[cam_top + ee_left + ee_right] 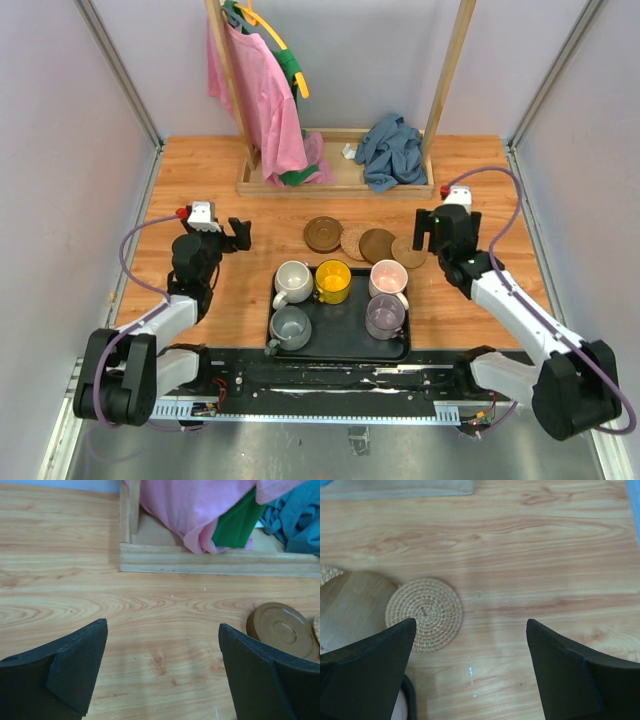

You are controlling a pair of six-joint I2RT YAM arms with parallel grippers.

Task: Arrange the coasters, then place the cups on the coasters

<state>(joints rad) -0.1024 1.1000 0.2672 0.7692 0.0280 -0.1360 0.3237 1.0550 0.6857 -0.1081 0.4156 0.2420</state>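
Wooden surface [190, 170] is seen beneath both arms. Left end effector [161, 645] and right end effector [470, 645] are spread wide, with nothing gripped or touched. Coasters [377, 243] are overlapped in a row just behind the black tray [345, 347], on which the cups [333, 281] are stood

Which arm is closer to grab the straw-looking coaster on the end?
Right. The right gripper, open, hangs just beside that woven coaster. The left gripper sits past the row's other end, by a brown coaster.
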